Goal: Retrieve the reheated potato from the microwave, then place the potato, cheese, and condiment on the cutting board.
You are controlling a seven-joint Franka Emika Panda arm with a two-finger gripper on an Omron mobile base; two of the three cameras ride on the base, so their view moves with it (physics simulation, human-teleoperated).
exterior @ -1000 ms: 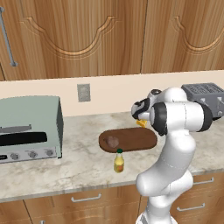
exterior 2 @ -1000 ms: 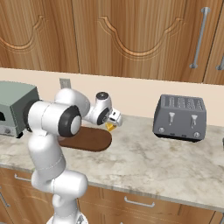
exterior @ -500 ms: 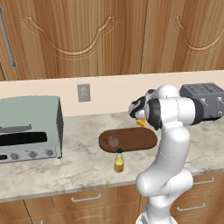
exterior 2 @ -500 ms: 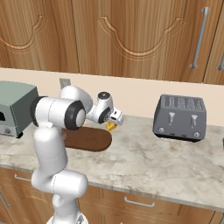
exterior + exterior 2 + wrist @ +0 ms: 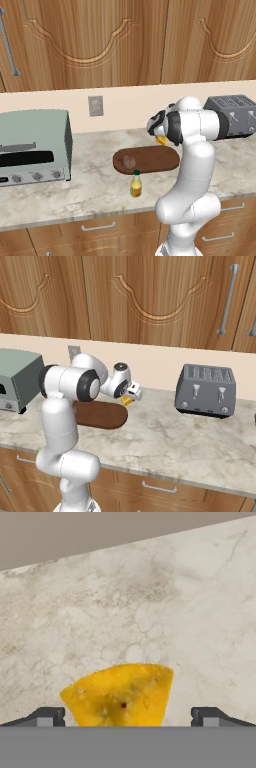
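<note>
Cheese step in hand: pincer [image 5: 125, 716] spread wide over cheese [image 5: 120, 694] on bench [image 5: 150, 602], beside cutting board [image 5: 155, 159]. Potato [image 5: 129, 162] already on board. Next: lower, pinch wedge, carry to board.

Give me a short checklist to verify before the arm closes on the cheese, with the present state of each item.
1. End effector open: ok, fingertips stand wide apart.
2. Cheese lies between the fingertips: ok in the hand view.
3. Cheese rests on the counter, not yet on the cutting board: ok.
4. Potato already on the board: ok.
5. Free space on the board for the cheese: ok, right part is bare.
6. Condiment bottle upright beside the board: ok, still to move.
</note>
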